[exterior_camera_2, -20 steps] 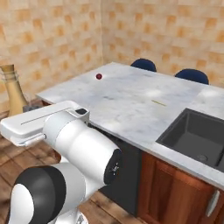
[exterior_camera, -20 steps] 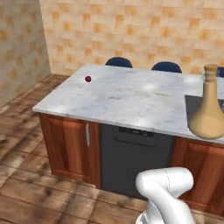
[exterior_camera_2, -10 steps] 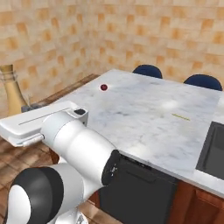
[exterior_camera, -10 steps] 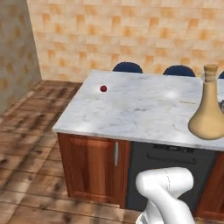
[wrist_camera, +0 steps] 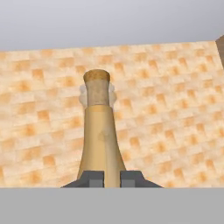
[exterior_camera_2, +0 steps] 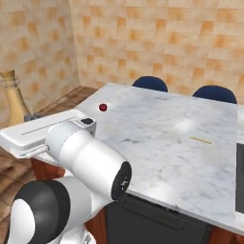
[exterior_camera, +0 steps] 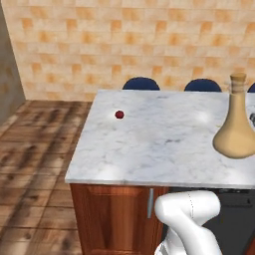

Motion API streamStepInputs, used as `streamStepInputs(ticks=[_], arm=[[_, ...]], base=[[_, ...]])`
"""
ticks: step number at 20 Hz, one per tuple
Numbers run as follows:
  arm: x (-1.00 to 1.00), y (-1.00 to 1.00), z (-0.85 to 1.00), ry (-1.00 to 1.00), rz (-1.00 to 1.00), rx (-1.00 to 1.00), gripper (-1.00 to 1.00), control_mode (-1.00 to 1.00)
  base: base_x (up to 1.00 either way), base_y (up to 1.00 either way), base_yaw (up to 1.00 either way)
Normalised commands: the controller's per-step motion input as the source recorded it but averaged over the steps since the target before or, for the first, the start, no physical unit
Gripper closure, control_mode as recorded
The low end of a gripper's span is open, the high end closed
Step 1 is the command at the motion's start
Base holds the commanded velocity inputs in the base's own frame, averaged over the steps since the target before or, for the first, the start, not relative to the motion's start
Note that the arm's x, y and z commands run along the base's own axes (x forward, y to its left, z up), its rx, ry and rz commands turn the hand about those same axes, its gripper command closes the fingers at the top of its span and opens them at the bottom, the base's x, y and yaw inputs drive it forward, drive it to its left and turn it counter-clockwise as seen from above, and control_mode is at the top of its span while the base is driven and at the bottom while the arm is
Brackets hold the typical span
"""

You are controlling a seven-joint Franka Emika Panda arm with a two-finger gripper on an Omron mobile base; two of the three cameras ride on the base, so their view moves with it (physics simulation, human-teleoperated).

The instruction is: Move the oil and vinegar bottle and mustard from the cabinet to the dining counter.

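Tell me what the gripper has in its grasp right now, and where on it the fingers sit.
The gripper holds the oil and vinegar bottle, pinched on the tapering middle of its body, neck upright above the fingertips.

No legible text, labels, brands, numbers or signs in any view. The oil and vinegar bottle point(exterior_camera: 235, 124), at the right edge of the left base view and centre of the hand view, has a plain tan surface with no label. The dining counter point(exterior_camera: 149, 149) slab shows veining only. The tiled wall point(exterior_camera: 124, 45) across the top carries no markings.
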Motion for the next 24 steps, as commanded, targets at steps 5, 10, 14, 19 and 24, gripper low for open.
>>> streamStepInputs(ticks=[5, 10, 14, 19, 24], arm=[[0.17, 0.07, -0.07, 0.06, -0.19, 0.02, 1.0, -1.0], [0.24, 0.33, -0.2, 0.11, -0.48, 0.0, 1.0, -1.0], [0.24, 0.54, -0.19, 0.1, -0.56, 0.0, 1.0, -1.0], [0.05, 0.62, -0.28, 0.05, -0.6, 0.0, 1.0, -1.0], [0.0, 0.57, -0.3, 0.03, -0.66, -0.01, 1.0, -1.0]], base=[[0.16, 0.06, -0.11], [0.0, 0.0, 0.0], [0.0, 0.0, 0.0], [0.0, 0.0, 0.0], [0.0, 0.0, 0.0]])
